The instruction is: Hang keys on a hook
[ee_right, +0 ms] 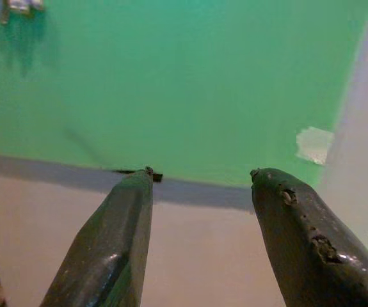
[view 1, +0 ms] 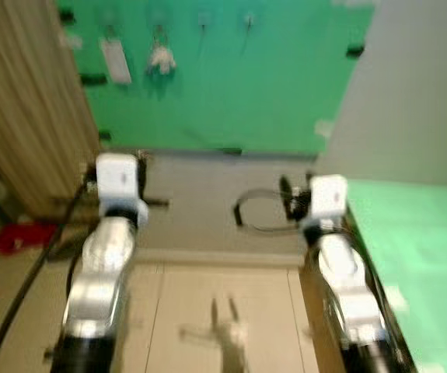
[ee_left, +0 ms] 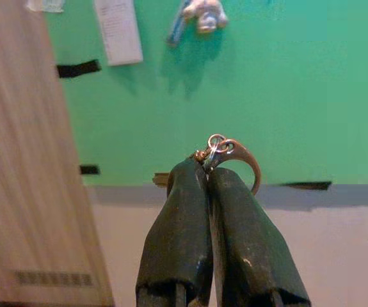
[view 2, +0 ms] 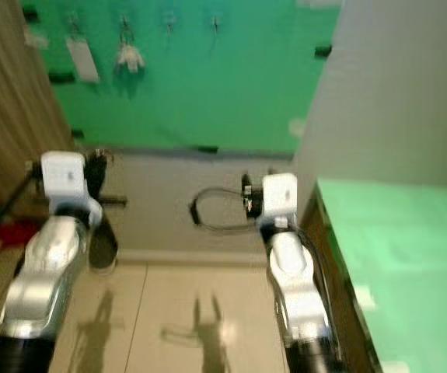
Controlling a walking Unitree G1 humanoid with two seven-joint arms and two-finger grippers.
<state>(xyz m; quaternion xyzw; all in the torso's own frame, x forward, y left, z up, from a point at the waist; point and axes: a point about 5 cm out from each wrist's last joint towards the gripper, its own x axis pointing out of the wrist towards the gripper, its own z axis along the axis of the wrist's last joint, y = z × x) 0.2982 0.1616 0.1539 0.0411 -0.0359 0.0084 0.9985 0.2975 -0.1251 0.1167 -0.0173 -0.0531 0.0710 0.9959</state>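
My left gripper (ee_left: 208, 167) is shut on a copper-coloured key ring (ee_left: 233, 152), whose loop sticks out past the fingertips. It is held low in front of a green board (view 1: 231, 85) on the wall. Along the board's top runs a row of small hooks: two bare hooks (view 1: 204, 17) (view 1: 248, 17), a white tag (view 1: 114, 59) and a pale plush keychain (view 1: 161, 57), both hanging. My right gripper (ee_right: 200, 176) is open with nothing between its fingers, level with the board's lower edge. Both head views are blurred.
A wooden panel (view 1: 21, 101) stands close on the left, with a red object (view 1: 17, 237) on the floor beside it. A grey wall (view 1: 417, 85) juts out on the right above a green-topped surface (view 1: 417, 249). A black cable (view 1: 246, 214) loops by my right wrist.
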